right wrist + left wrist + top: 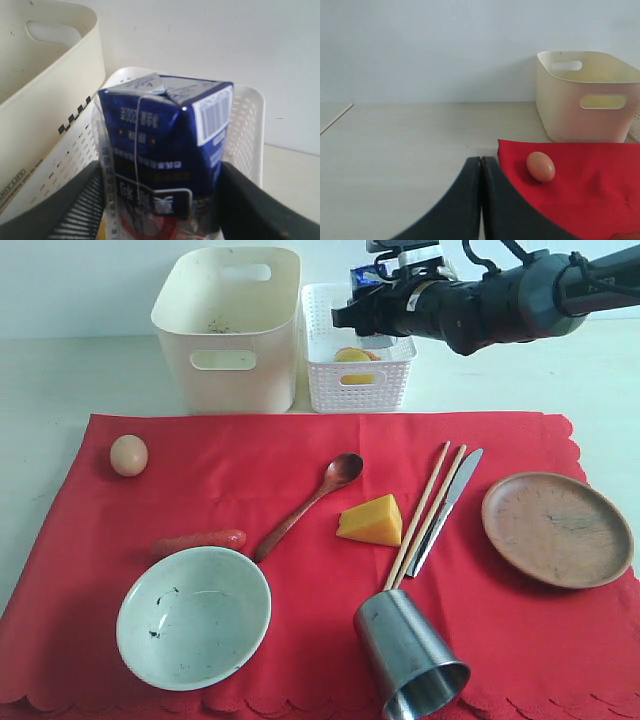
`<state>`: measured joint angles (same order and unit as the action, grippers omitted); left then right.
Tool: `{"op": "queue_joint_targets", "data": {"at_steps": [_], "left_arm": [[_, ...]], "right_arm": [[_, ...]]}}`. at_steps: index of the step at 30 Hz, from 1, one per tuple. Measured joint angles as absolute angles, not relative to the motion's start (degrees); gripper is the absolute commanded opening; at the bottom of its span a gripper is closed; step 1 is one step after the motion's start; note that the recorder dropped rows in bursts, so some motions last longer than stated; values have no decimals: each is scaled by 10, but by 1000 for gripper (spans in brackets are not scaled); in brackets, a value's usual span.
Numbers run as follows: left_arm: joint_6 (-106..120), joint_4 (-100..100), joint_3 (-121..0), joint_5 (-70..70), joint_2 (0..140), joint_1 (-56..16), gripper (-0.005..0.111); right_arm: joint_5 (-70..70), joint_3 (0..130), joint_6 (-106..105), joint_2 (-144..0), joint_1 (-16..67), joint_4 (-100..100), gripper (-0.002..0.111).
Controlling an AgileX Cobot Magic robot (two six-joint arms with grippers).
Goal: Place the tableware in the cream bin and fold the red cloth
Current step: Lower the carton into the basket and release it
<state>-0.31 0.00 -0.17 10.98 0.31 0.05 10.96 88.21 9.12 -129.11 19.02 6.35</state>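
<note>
Nearest, tipped on its side with the mouth forward: shiny steel cup (410, 655), at the near edge of the large red scalloped cloth (250, 465). Beside it, pale green ceramic bowl (193, 617). Beyond, brown wooden spoon (305, 505), pair of wooden chopsticks (425, 515) just beside a metal knife (447, 510), round brown wooden plate (556, 528). All on the cloth, none in the tall cream plastic bin (225, 390) at the far edge.

Off the cloth's corner near a brown egg (540, 166), left gripper (481, 165), jaws pressed together, empty. Farthest, above the white perforated basket (358, 385), right gripper (162, 200), clamped on a small blue-white milk carton (165, 135).

Risks: letting go too high and bouncing the carton out; nudging the round cup into a roll; folding with anything left on the cloth.
</note>
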Motion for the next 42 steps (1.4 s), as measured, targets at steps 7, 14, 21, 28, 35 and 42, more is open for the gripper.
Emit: {"op": "queue_joint_targets", "data": {"at_steps": [7, 14, 21, 28, 35, 42], "left_arm": [[-3, 0, -2, 110, 3, 1, 2], [-3, 0, -2, 110, 3, 1, 2], [-3, 0, -2, 110, 3, 1, 2], [-3, 0, -2, 110, 3, 1, 2], [-3, 0, -2, 110, 3, 1, 2], [-3, 0, -2, 110, 3, 1, 2]], "right_arm": [[110, 882, 91, -1291, 190, 62, 49], [116, 882, 91, -1291, 190, 100, 75], [76, 885, 91, -1277, 190, 108, 77], [-102, 887, 53, -1183, 190, 109, 77], [-240, 887, 0, -1120, 190, 105, 50], [-353, 887, -71, -1077, 191, 41, 12]]}}
